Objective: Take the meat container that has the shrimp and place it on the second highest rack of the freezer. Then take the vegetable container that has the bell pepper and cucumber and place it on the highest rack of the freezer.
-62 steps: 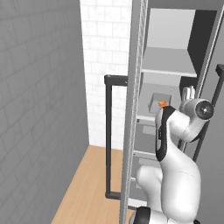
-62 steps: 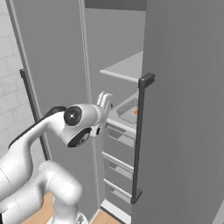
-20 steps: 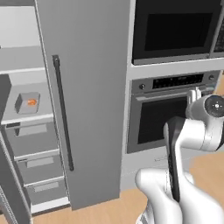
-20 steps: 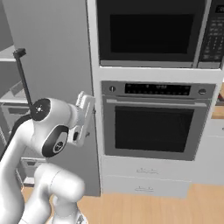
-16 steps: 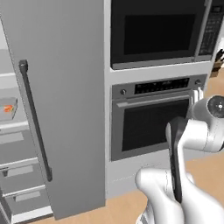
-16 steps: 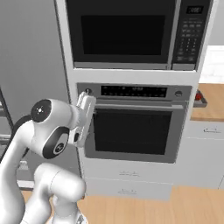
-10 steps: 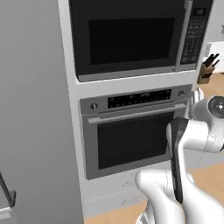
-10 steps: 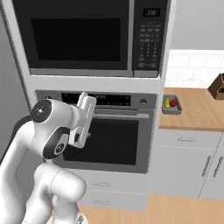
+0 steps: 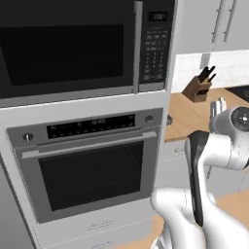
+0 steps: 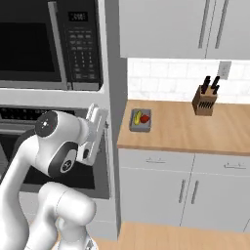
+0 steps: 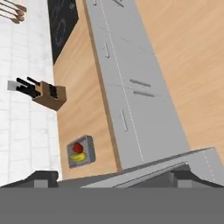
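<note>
A light wooden countertop [image 10: 195, 129] runs across the middle right of the right base view, over grey cabinet fronts. Near its left end, just beside the tall oven column, lies a shallow grey square container [image 10: 140, 120] holding a red piece and a yellow piece of food. Further right, towards the white tiled wall, stands a brown wooden knife block with black handles [image 10: 204, 102], well apart from the container. In the left base view the same countertop [image 9: 194, 114] shows at middle right, with the knife block [image 9: 198, 89] at its back. In the hand view the countertop [image 11: 81, 109] runs as a slanted strip in the left half, bearing the knife block [image 11: 49, 96] at left centre and the grey container [image 11: 80, 151] at lower left
</note>
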